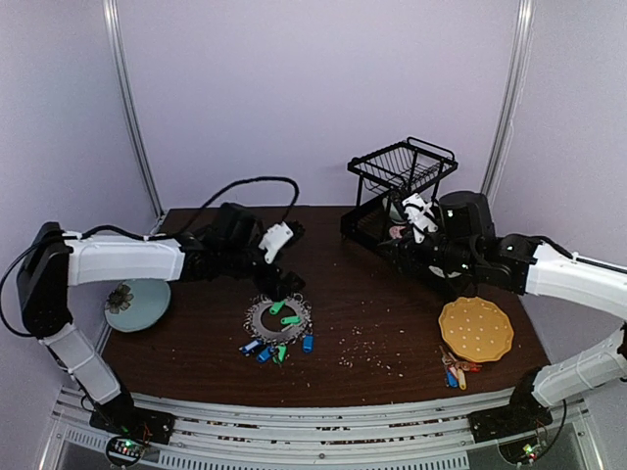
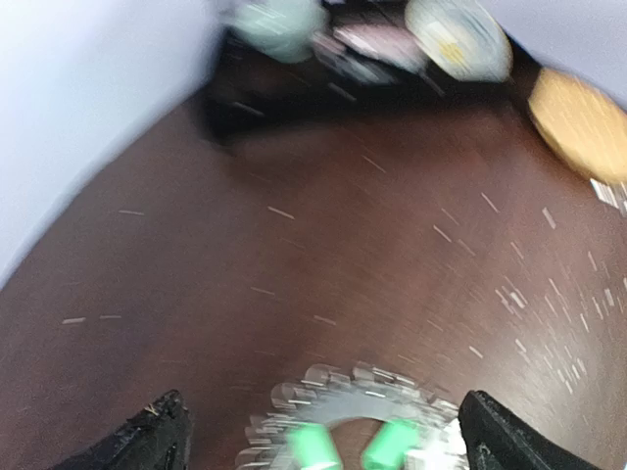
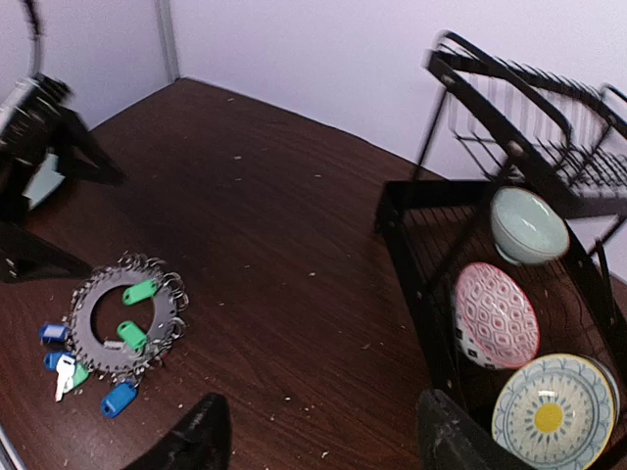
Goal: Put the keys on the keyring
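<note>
Just above keyring (image 1: pixel 277 319): left end effector (image 2: pixel 329 437), wide-spread.

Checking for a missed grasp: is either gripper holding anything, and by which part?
Nothing is held. The left gripper is open over the keyring; the right gripper is open and empty.

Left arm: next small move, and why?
Probably lower the left pincer straight down onto the keyring and close on its rim. The pincer is open with a finger either side of the ring, apparently above it, holding nothing; the ring lies flat on the table.
</note>
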`<move>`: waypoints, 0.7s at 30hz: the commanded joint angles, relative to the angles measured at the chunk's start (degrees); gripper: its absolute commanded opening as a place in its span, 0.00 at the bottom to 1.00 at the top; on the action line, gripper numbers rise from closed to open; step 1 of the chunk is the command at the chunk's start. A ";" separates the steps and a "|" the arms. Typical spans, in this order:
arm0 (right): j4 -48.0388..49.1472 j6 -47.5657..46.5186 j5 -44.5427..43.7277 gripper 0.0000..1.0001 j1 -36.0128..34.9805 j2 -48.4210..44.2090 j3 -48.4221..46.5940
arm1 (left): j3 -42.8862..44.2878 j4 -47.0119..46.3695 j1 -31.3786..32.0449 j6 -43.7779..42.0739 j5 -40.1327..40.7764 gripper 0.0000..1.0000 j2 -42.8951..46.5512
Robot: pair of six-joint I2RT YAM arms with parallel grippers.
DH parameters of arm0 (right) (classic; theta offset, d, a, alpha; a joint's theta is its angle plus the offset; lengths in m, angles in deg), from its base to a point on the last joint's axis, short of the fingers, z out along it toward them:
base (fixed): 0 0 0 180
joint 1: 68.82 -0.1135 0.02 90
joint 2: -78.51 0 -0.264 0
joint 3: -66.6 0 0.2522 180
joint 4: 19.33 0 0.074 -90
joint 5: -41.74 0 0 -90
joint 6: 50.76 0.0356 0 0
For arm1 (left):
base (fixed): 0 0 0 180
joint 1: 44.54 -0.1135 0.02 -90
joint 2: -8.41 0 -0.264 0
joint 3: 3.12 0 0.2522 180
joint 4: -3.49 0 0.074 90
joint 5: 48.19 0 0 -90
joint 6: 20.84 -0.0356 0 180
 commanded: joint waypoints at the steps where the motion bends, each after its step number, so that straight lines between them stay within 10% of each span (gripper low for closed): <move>1: 4.20 7.57 -0.37 0.80 10.33 -4.62 5.39 | -4.24 -6.33 -10.82 8.26 10.33 0.98 11.61; 3: 7.14 10.71 0.62 0.99 16.92 -7.14 8.71 | -7.33 -6.83 -14.83 9.35 14.30 0.98 16.45; 11: 23.40 17.50 1.78 1.00 38.99 -15.43 25.33 | -21.99 -15.18 -34.68 14.03 23.09 0.98 28.78; 21: 45.44 17.43 -12.09 1.00 40.94 -17.66 41.09 | -37.17 -40.29 -35.38 12.88 37.56 0.98 26.27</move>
